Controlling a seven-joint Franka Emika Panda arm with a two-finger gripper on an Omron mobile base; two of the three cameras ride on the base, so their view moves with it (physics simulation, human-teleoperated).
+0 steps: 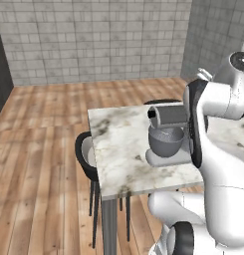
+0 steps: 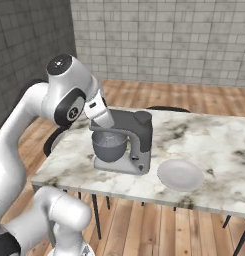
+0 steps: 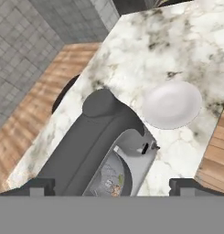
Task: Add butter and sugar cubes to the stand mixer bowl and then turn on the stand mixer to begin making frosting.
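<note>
We hover over the stand mixer, our gripper wide open and holding nothing, fingertips spread either side of the stand mixer bowl. Inside it we see a pale butter stick and tan sugar cubes, so the small black knob looks like the next target. The bulky head overhangs the bowl; reaching carelessly could knock it. The white plate sits at two o'clock, clear of us.
</note>
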